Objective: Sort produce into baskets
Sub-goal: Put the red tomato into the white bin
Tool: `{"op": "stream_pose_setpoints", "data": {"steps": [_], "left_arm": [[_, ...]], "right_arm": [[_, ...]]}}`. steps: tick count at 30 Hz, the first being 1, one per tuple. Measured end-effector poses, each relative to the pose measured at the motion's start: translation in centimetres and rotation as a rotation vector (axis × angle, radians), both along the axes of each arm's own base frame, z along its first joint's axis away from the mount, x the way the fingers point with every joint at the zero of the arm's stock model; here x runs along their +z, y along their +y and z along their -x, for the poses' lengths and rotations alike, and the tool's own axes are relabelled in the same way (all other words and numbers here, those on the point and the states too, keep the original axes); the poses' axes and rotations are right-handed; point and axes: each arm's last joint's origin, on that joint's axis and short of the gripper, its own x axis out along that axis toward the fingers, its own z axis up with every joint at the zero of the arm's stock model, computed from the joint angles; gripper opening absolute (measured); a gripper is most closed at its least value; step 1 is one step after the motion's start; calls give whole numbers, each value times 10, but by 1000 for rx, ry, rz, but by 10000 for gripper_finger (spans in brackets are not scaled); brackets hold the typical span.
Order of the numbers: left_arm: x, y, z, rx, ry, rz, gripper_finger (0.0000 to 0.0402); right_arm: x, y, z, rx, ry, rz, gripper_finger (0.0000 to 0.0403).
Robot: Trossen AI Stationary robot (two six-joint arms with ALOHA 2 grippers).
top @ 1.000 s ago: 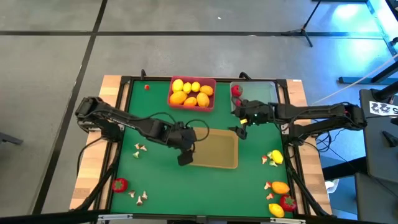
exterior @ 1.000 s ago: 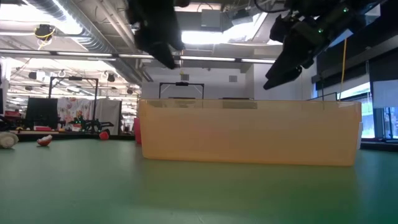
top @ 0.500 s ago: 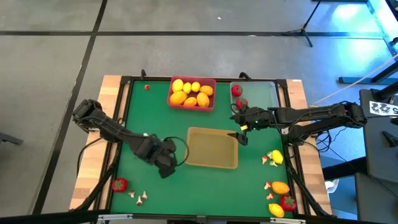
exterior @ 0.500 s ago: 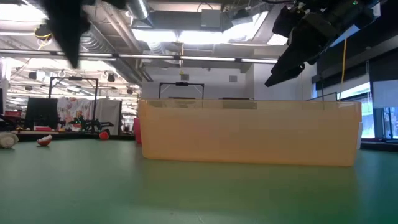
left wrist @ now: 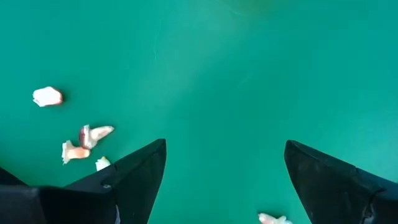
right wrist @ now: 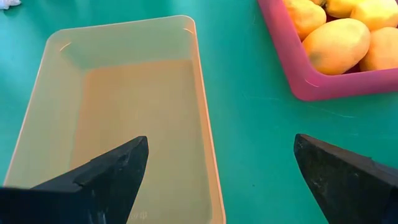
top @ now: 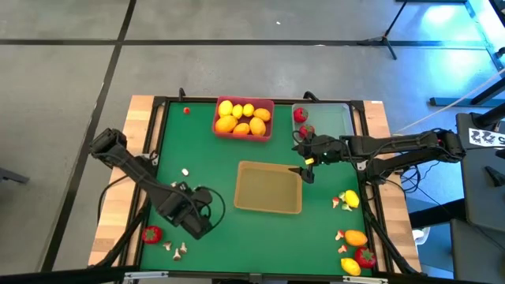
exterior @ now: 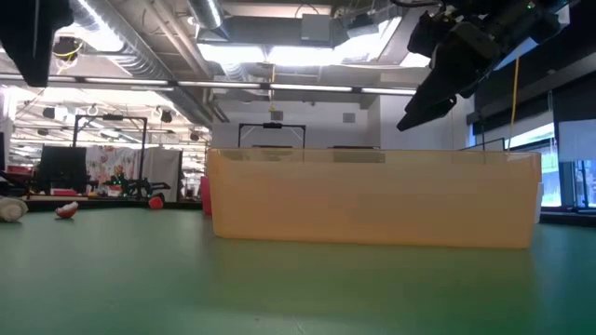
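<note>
My left gripper (top: 196, 226) (left wrist: 224, 180) is open and empty above the green mat at the near left, with several white-brown mushroom bits (left wrist: 87, 134) lying on the mat beside it. My right gripper (top: 306, 170) (right wrist: 221, 180) is open and empty above the tan tray's (top: 269, 188) far right corner. The pink tray (top: 269, 130) holds several yellow and orange fruits (top: 241, 118). The clear tray (top: 335, 118) holds two red fruits (top: 300, 115). A red fruit (top: 151, 233) and mushroom bits (top: 177, 248) lie at the near left.
At the near right lie a yellow fruit with mushroom bits (top: 348, 199), an orange fruit (top: 356, 237), a red fruit (top: 364, 256) and a yellow fruit (top: 349, 269). Several mushroom bits lie at mid-left. A small red piece (top: 186, 110) lies at the far left. The tan tray (right wrist: 124, 106) shows nothing inside.
My left gripper has swung from over the tan tray's left edge toward the table's near left corner, and now hangs over the mat by the mushroom bits. It has stayed empty.
</note>
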Motion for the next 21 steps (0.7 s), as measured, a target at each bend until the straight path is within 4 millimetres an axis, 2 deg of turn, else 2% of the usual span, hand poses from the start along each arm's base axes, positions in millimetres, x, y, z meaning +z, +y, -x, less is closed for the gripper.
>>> {"op": "stream_pose_setpoints", "data": {"steps": [8, 14, 17, 21], "left_arm": [[0, -3, 2, -17, 2, -4, 327], [-8, -6, 8, 51, 63, 64, 375], [-16, -15, 12, 62, 74, 136, 396], [-22, -34, 19, 69, 21, 215, 392]], "right_arm": [[0, 0, 0, 4, 3, 5, 399], [0, 0, 0, 4, 4, 5, 399], [-1, 0, 1, 1, 20, 1, 399], [-3, 0, 3, 1, 41, 0, 399]]}}
